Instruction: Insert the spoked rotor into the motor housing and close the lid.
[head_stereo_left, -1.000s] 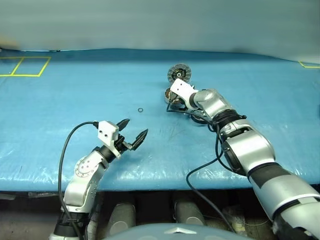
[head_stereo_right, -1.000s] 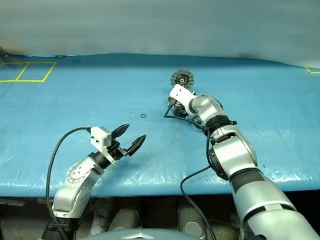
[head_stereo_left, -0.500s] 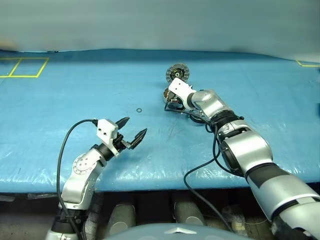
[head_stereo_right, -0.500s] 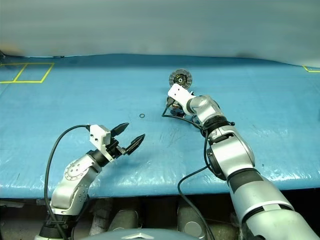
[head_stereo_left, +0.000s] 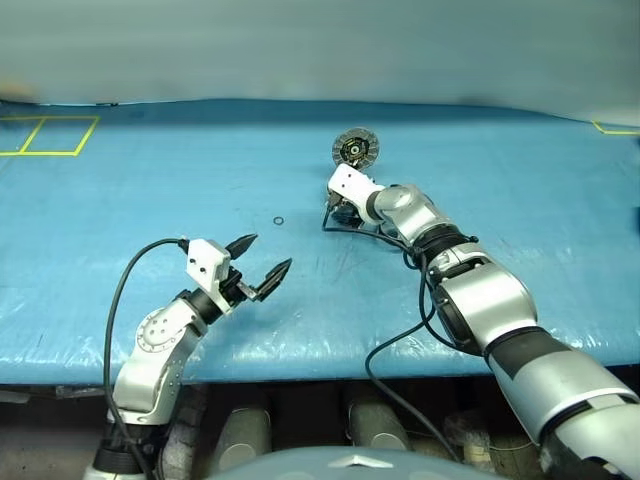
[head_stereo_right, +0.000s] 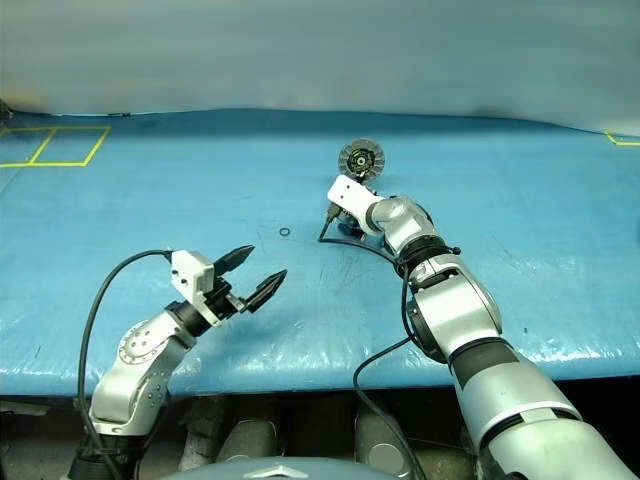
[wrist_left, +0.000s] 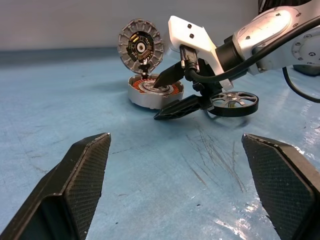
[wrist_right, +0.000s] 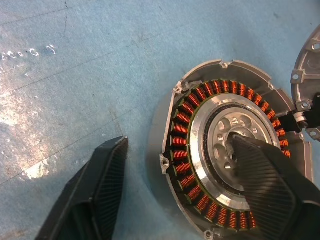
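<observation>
The spoked rotor, a small dark grey metal wheel with a thin rim, a few spokes and a central hub, lies flat on the blue plastic-covered table, just beside my right gripper and apart from the housing.

The motor housing, a shallow round silver-rimmed cup with a ring of copper-orange windings, sits on the table near the far side. Its lid, a round disc with pale grey radial segments around a dark centre, stands upright at the housing's far edge, open.

My right gripper reaches forward and down over the housing. Its two black fingers are parted to a middling gap, and they hold nothing. One fingertip rests over the silver centre inside the ring of windings; the other finger hangs outside the rim, above the bare table. Whether the inner tip touches the metal, I cannot tell.

My left gripper hovers level above the near part of the table, well apart from the housing, its fingers spread wide and empty, pointing toward the parts.

A small dark ring lies alone on the table between my two arms. Yellow tape lines mark the far left corner.
</observation>
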